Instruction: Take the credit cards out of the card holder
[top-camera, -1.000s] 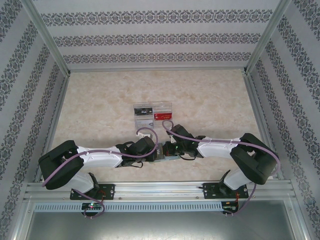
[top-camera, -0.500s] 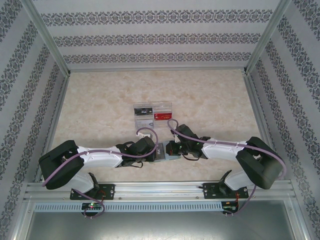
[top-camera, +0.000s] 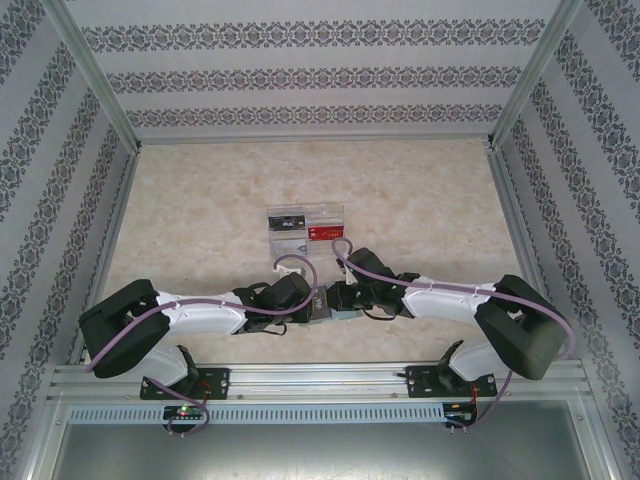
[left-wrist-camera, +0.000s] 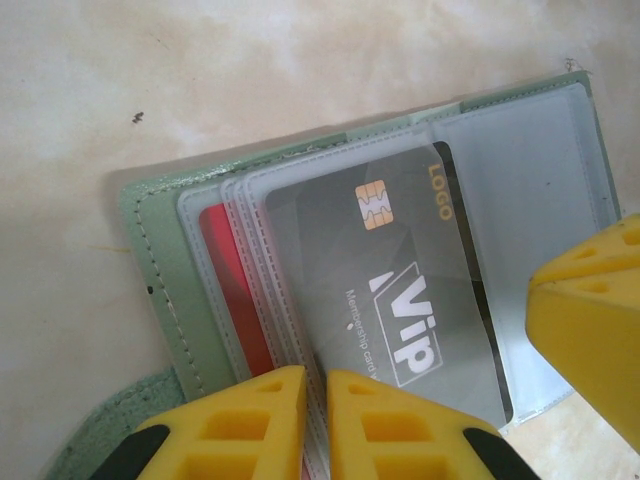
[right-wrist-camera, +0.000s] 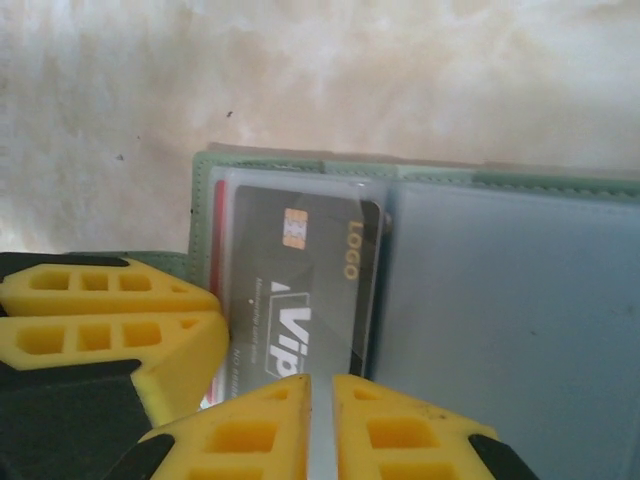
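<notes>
Grey-patterned wallpaper walls and an aluminium frame (top-camera: 100, 90) close in a beige marbled surface (top-camera: 200, 220). From above, a clear divided tray (top-camera: 305, 228) sits mid-surface, and just nearer the arms both claws meet over the card holder (top-camera: 330, 312), which is mostly hidden there.

The wrist cameras give the detail. The left wrist view shows the card holder (left-wrist-camera: 160, 270) lying open and flat, green stitched edge to the left, with clear sleeves (left-wrist-camera: 530, 180) fanned across it. A grey VIP card (left-wrist-camera: 400, 280) lies in the top sleeve, long axis slanting from upper left to lower right, chip end away from the camera. A red card (left-wrist-camera: 225, 270) peeks out beneath it. The left claw (left-wrist-camera: 318, 420) is pressed nearly together, pinching the sleeve edges.

In the right wrist view the same card stands upright in frame beside a blank blue-grey page. The right claw (right-wrist-camera: 321, 430) is almost closed, a pale strip in its slit. Whether it grips I cannot tell
</notes>
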